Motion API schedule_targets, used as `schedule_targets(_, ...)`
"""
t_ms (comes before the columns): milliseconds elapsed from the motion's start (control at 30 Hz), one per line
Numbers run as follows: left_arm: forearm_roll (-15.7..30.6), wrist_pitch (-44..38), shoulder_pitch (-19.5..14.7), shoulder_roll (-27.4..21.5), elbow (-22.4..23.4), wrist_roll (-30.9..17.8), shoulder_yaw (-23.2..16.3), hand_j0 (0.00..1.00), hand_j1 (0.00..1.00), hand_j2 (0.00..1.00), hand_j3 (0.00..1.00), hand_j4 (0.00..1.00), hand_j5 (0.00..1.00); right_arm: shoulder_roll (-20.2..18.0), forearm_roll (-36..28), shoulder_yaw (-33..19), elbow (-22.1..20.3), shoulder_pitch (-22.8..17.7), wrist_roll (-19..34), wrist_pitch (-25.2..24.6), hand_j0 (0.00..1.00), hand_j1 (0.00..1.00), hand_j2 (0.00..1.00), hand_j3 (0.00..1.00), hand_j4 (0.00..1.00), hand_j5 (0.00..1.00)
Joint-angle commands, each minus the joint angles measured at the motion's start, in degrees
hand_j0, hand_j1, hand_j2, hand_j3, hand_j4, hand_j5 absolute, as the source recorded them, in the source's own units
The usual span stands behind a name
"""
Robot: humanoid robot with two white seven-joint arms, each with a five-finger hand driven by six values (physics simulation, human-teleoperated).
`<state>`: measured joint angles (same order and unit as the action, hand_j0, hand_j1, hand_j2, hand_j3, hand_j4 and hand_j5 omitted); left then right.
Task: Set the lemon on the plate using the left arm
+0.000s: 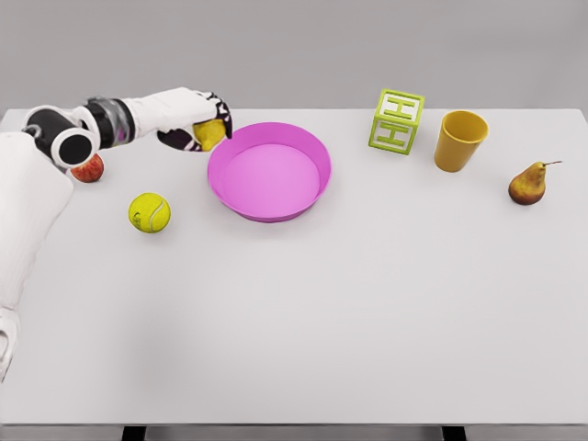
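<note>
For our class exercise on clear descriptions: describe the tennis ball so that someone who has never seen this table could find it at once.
Start at the big pink plate near the middle of the white table. Look to its left and a little nearer the camera: the tennis ball sits there alone. Unlike the red apple behind it, it is yellow-green with a curved pale seam.

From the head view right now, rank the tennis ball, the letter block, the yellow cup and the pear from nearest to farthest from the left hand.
Measured from the left hand, which holds the lemon at the plate's left rim:
1. Tennis ball, just below the hand on the left side.
2. Letter block, right of the plate.
3. Yellow cup, right of the block.
4. Pear, far right.
</note>
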<state>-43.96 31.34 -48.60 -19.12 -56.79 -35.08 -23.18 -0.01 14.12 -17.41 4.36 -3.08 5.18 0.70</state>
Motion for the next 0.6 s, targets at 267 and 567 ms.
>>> schedule_targets(267,0.19,0.13,0.44,3.56,-1.21,0.08,-0.03,0.55,0.55,0.55,0.55,0.55,0.55,0.01,0.03,0.01,-0.05,0.0,0.01,0.0,1.0,1.0,1.0,1.0,1.0,1.0)
schedule_targets(567,0.11,0.13,0.88,6.37,-1.04,0.08,-2.31,0.56,0.56,0.56,0.56,0.56,0.56,0.01,0.03,0.01,0.04,0.0,0.01,0.0,1.0,1.0,1.0,1.0,1.0,1.0)
